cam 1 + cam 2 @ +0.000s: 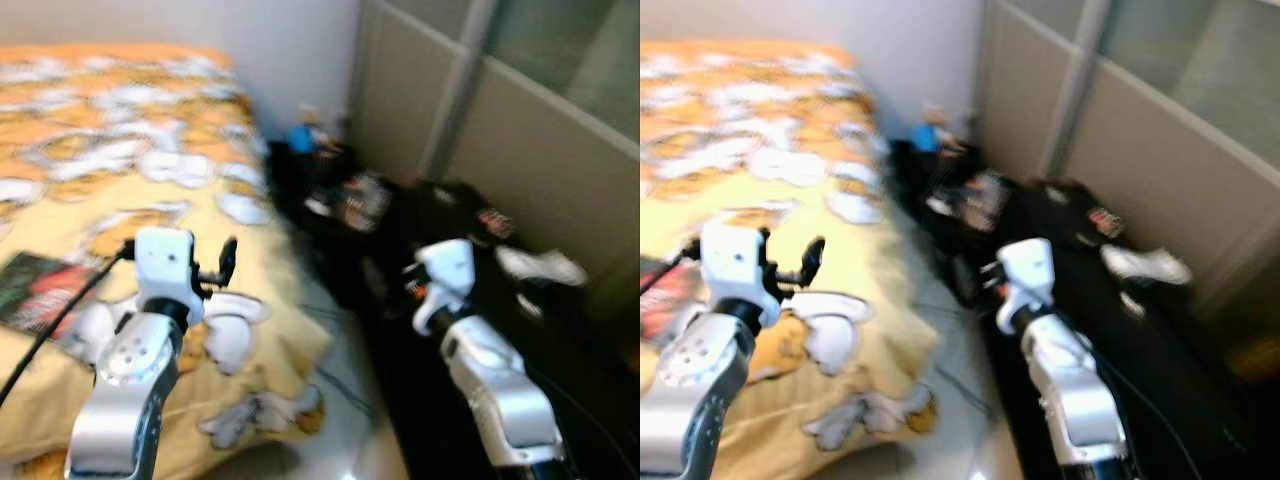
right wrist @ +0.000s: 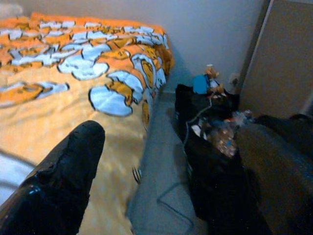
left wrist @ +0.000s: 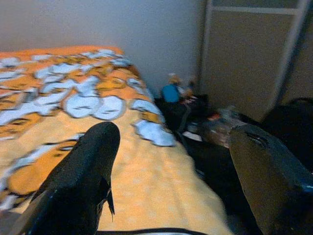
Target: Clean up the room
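Observation:
The picture is blurred by motion. A bed (image 1: 120,130) with a yellow and orange cover printed with white cartoon shapes is on my left. A dark magazine (image 1: 40,285) lies on its near part. My left gripper (image 3: 173,132) hangs open over the bed's edge, nothing between its fingers. To my right a pile of black bags and clothes (image 1: 420,220) covers the floor, with a white item (image 1: 540,265) lying on it. My right gripper (image 2: 171,132) is open above the near edge of the pile, holding nothing.
A blue toy figure (image 1: 300,137) sits in the far corner atop the clutter. Beige sliding wardrobe doors (image 1: 540,130) run along the right. A narrow strip of pale floor (image 1: 345,400) with a thin cable on it separates bed and pile.

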### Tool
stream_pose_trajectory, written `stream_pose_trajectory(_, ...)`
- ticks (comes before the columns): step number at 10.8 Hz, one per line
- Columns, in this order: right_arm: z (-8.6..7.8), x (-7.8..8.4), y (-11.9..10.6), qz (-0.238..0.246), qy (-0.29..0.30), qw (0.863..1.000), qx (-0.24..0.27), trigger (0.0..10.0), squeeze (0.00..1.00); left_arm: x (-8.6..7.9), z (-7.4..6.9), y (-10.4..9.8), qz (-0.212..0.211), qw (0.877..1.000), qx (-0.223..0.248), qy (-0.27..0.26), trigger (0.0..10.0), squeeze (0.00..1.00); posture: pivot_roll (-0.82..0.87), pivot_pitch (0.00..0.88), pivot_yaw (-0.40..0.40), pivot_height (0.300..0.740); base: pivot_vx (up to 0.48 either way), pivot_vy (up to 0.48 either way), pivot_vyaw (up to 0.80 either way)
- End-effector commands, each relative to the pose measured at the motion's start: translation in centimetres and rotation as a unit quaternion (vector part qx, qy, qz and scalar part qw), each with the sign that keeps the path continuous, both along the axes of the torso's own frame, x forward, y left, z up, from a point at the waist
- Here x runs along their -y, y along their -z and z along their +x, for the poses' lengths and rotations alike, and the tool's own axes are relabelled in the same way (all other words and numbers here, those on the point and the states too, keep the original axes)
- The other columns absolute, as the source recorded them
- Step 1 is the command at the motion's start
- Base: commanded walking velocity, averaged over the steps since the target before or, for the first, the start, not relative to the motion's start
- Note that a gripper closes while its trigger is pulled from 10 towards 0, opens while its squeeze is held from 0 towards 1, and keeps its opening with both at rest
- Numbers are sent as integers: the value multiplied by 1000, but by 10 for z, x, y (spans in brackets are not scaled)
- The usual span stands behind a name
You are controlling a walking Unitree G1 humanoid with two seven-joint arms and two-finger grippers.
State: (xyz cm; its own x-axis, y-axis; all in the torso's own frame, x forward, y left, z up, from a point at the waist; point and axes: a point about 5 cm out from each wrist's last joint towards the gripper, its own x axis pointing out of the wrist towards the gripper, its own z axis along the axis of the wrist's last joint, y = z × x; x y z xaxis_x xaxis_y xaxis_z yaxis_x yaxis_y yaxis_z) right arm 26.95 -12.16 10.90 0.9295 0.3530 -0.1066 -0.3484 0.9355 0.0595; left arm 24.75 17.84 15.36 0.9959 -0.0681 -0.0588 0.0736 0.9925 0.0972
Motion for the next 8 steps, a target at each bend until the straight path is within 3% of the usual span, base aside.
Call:
stream_pose_trajectory(1, 2, -1, 0, 10, 6, 1000, -6, 10000, 0, -2, 0, -1, 4, 1000, -3, 1, 10000, 0, 15, 0, -19, 740, 0, 0, 0)
stream_pose_trajectory(4, 5, 12, 4, 25, 59, 998, -11, 10000, 0, 0, 2, -2, 14, 1000, -3, 15, 10000, 0, 13, 0, -5, 740, 0, 361, 0)
stream_pose_trajectory(8, 5, 5, 3, 7, 38, 999, 5, 10000, 0, -3, 0, 0, 22, 1000, -11, 15, 10000, 0, 21, 0, -8, 740, 0, 414, 0)
